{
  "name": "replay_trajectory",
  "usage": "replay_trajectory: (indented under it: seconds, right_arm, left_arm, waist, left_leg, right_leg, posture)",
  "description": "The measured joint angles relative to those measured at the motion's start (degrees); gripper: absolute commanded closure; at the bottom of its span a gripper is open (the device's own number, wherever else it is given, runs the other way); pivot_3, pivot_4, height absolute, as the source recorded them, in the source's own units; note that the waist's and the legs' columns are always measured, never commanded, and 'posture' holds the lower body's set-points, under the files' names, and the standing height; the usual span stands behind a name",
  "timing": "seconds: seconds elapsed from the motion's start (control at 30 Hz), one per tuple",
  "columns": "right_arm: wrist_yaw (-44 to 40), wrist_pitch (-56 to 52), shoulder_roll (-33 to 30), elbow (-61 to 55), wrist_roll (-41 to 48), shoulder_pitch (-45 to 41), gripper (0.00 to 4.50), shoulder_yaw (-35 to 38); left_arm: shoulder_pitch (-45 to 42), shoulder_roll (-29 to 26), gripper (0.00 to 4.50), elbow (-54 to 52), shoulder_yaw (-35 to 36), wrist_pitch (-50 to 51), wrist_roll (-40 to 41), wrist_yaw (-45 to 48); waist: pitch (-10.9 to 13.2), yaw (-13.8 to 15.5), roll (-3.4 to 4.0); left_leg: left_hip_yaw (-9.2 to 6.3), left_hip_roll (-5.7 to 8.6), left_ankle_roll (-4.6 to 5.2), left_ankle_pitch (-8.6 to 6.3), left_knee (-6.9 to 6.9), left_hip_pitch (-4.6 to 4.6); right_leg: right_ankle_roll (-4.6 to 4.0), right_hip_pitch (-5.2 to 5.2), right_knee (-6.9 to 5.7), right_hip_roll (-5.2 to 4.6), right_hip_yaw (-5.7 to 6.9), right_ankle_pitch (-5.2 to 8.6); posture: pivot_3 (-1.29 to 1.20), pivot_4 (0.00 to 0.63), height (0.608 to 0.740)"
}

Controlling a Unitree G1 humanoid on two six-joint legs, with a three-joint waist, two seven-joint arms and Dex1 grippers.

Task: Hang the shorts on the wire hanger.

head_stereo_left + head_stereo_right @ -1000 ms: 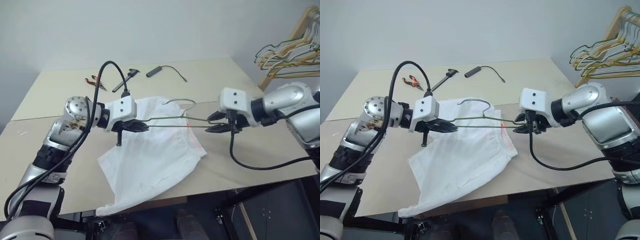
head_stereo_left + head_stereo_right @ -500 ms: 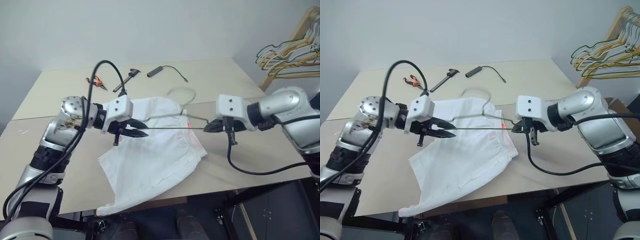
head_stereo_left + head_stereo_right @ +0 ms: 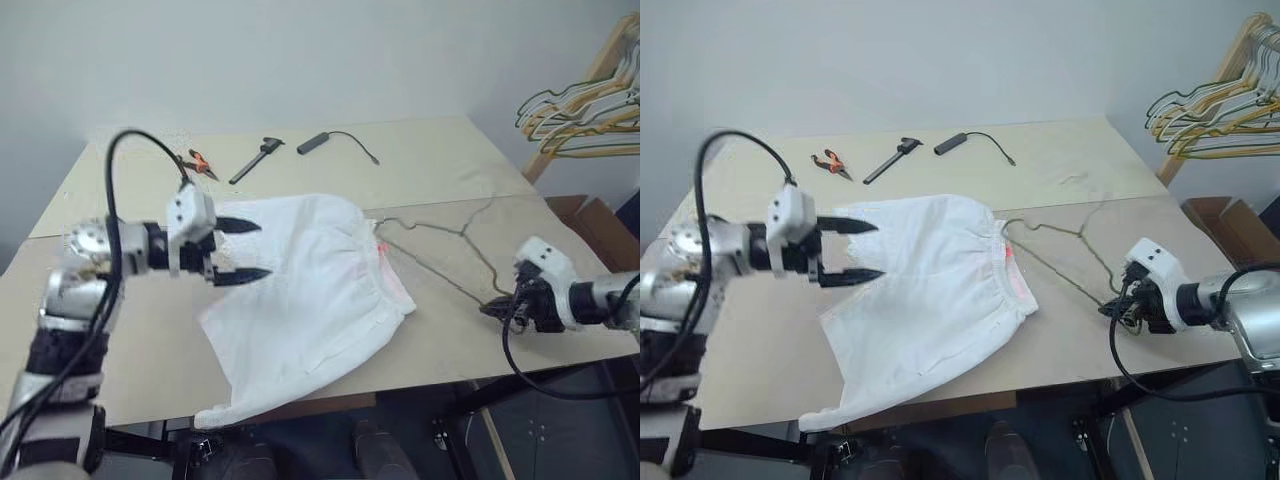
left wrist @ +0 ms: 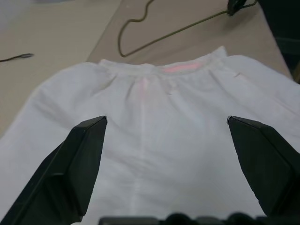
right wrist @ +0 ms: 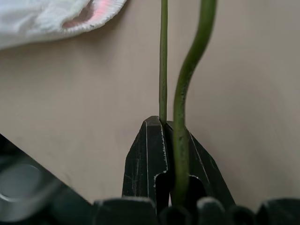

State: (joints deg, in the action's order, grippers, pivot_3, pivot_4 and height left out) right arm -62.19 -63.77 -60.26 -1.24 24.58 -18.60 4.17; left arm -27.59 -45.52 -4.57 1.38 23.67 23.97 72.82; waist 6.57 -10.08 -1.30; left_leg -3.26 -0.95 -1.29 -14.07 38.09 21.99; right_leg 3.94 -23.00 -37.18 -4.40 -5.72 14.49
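Note:
The white shorts (image 3: 310,300) lie spread flat on the table, their pinkish-red waistband (image 3: 392,272) towards the right. The thin green wire hanger (image 3: 440,255) lies low over the table to the right of the shorts, one end close to the waistband. My right gripper (image 3: 497,311) is shut on the hanger's far corner near the table's front right edge; in the right wrist view the wire (image 5: 163,56) runs out from between the closed fingertips (image 5: 151,129). My left gripper (image 3: 262,249) hovers open over the left side of the shorts, with nothing held.
At the back of the table lie orange-handled pliers (image 3: 197,162), a black caliper (image 3: 258,158) and a black device with a cable (image 3: 320,140). A bunch of hangers (image 3: 580,105) hangs on a wooden rack at the right. A cardboard box (image 3: 592,215) stands beside the table.
My left gripper let go of the hanger, opened wide and drew back to the left. My right gripper carried the hanger right and down, off the shorts, to the table.

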Motion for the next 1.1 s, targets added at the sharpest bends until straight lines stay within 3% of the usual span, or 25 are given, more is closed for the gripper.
replay_trajectory:
  seconds: [0.13,0.27,0.5,0.93,1.1]
  right_arm:
    - [0.39,-9.98,0.14,5.30,3.75,-0.66,4.50,0.40]
    - [-1.58,-13.37,-0.11,6.69,7.47,-1.32,4.50,0.43]
    - [-5.73,-14.20,-2.70,5.11,12.83,-0.29,4.50,0.71]
    - [-6.75,-13.10,-4.03,4.83,14.24,0.57,4.50,0.79]
    - [-10.96,-12.36,-8.01,2.24,16.27,5.19,4.50,0.90]
  left_arm:
    - [1.80,-1.50,0.03,-5.27,1.07,2.56,3.15,-0.15]
    - [2.20,-1.91,0.03,-6.05,1.98,3.03,3.51,-0.96]
    - [4.66,-2.25,0.03,-8.38,2.04,4.79,5.39,-1.97]
    - [5.86,-3.33,0.03,-9.07,2.97,5.22,5.70,-3.70]
    - [6.53,-3.62,0.03,-9.34,3.42,5.21,5.74,-3.92]
  waist:
    - [0.34,0.50,0.09]
    - [0.71,0.55,0.28]
    - [1.55,1.05,0.20]
    - [2.09,2.28,0.13]
    - [2.30,3.30,0.14]
  left_leg:
    - [0.04,0.02,0.00,0.00,0.00,-0.04]
    - [0.06,0.01,0.01,-0.01,0.00,-0.03]
    - [0.05,0.01,0.04,-0.03,0.00,0.05]
    - [0.06,0.01,0.05,-0.03,0.00,0.09]
    - [0.07,0.00,0.05,-0.03,0.00,0.12]
  right_leg:
    - [0.04,0.03,0.03,-0.01,-0.01,0.03]
    - [0.16,0.03,0.06,0.01,-0.01,0.10]
    - [0.12,-0.03,0.09,0.00,0.00,0.07]
    - [0.17,-0.06,0.13,0.00,0.00,0.11]
    - [0.19,-0.08,0.14,-0.01,0.02,0.12]
  posture:
    - [-0.14,0.136,0.740]
    - [-0.13,0.148,0.740]
    - [-0.12,0.154,0.740]
    - [-0.09,0.152,0.740]
    - [-0.08,0.149,0.740]
